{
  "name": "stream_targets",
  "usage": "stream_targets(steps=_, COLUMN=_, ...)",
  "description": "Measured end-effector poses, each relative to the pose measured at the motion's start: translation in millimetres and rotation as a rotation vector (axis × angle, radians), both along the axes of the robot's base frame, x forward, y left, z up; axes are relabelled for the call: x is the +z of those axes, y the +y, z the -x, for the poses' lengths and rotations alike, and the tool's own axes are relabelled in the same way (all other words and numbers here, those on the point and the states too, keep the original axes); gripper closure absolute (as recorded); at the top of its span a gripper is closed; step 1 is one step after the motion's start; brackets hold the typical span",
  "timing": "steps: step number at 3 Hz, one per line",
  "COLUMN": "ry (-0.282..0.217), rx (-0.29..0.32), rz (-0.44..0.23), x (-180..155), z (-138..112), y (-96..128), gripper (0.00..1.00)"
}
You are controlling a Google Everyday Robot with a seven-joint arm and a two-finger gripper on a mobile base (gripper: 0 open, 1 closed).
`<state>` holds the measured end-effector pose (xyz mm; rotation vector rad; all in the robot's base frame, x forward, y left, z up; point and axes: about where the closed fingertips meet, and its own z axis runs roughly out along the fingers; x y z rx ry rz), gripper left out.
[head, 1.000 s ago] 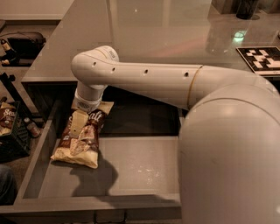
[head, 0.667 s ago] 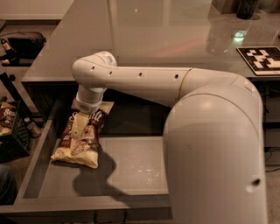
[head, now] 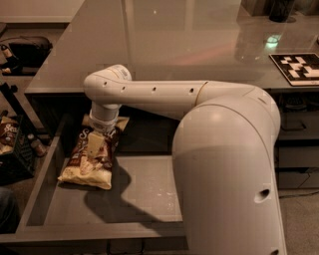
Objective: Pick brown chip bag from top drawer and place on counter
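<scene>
The brown chip bag (head: 79,172) lies flat at the left of the open top drawer (head: 144,194), its cream end toward the front. My gripper (head: 92,152) points straight down from the white wrist and sits on the middle of the bag. The white arm reaches from the right across the drawer, and its big elbow hides the drawer's right part. The glossy grey counter (head: 174,45) lies behind and above the drawer.
A black-and-white marker board (head: 299,67) lies at the counter's right edge and a dark object (head: 281,10) stands at its far right. A black crate with snack bags (head: 10,144) stands on the floor left of the drawer. A dark bag (head: 27,50) lies further back.
The arm's elbow has swung left and lower and covers more of the drawer. The gripper has come down onto the bag, and the bag lies in the same place.
</scene>
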<state>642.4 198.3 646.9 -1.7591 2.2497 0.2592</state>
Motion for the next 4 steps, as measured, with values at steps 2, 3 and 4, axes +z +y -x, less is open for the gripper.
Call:
stream_targets(steps=2, ry=0.0, rx=0.0, rz=0.0, x=-0.2, z=0.0, y=0.0, gripper=0.64)
stream_targets(steps=3, ry=0.0, rx=0.0, rz=0.0, x=-0.2, z=0.0, y=0.0, gripper=0.87)
stream_targets(steps=4, ry=0.0, rx=0.0, rz=0.0, x=-0.3, z=0.0, y=0.0, gripper=1.0)
